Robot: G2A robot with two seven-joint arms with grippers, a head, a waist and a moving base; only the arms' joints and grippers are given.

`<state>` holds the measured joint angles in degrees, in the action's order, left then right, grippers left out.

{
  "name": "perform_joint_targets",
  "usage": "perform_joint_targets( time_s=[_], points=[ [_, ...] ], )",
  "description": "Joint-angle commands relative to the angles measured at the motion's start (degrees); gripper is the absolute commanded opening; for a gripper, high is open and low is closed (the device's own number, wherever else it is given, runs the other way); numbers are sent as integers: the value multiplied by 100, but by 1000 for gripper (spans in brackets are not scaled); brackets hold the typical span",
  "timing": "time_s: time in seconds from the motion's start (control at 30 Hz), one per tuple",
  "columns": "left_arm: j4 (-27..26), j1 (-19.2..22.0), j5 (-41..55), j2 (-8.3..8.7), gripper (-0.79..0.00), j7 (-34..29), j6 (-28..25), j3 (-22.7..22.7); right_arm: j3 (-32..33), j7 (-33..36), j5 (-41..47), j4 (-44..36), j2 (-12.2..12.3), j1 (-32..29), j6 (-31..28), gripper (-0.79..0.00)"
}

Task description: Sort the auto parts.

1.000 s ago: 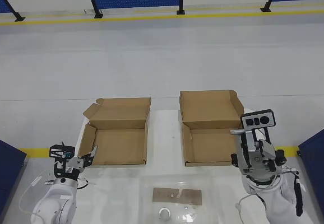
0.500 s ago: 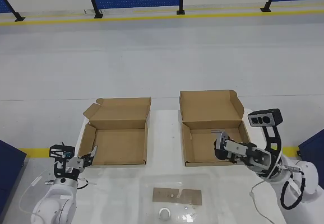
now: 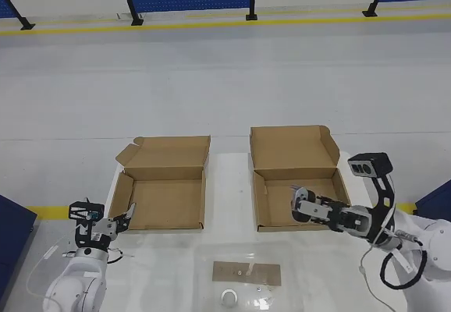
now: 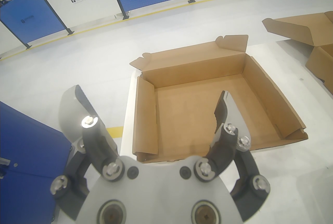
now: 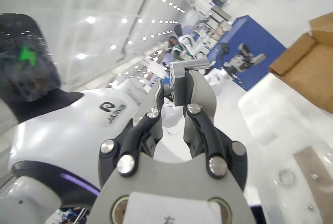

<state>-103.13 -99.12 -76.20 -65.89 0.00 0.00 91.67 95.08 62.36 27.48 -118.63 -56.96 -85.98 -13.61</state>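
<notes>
So the right arm has swung in from standing upright at the worktop's right edge and now reaches across over the right box (image 3: pixel 280 209), creeping a touch further in over the last half second; the left arm hasn't budged at all. The right hand (image 5: pixel 179 92) is clamped on a small grey metal block (image 5: pixel 179 71), pinched across two opposite flat faces, with what looks like a little stud poking out of one side. From the top view, hand and block sit above the box floor, near the middle, not set down yet as far as I can tell. The left hand (image 4: pixel 150 100) hangs wide open with nothing in it, at the near left corner of the left box (image 3: pixel 163 204), which is bare inside. Near the front of the worktop (image 3: pixel 171 257) there's a flat brown slab (image 3: pixel 246 272), and just in front of it a pale ring (image 3: pixel 229 297) with some tiny bits beside it, too small to make out. On handling: I'd guess the block is solid, stiff and a bit hefty for its size, so no worry about crushing it, but those smooth machined faces could be slick. The flat-on-flat pinch looks like the right call; grabbing by the stud or a corner would probably let it twist. It could dent the cardboard if dropped from height, so lower is better.
</notes>
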Motion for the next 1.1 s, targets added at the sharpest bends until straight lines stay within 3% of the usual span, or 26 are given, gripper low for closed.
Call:
perform_joint_targets(
  time_s=[0.0, 0.23, 0.5, 0.9, 1.07],
  points=[
    [0, 0, 0, 0, 0, 0, 0, 0, 54, 157, -729, -21, 38, 176, 124, -785],
    [0, 0, 0, 0, 0, 0, 0, 0, -94, 568, -2617, 321, 156, 1101, 164, -785],
    [0, 0, 0, 0, 0, 0, 0, 0, -940, 707, -4188, 1136, 199, 2238, -146, -785],
    [0, 0, 0, 0, 0, 0, 0, 0, -1000, 633, -4267, 1178, 197, 2295, -177, -785],
    [0, 0, 0, 0, 0, 0, 0, 0, -1360, 779, -5955, 1154, 237, 2346, 360, -785]
  ],
)
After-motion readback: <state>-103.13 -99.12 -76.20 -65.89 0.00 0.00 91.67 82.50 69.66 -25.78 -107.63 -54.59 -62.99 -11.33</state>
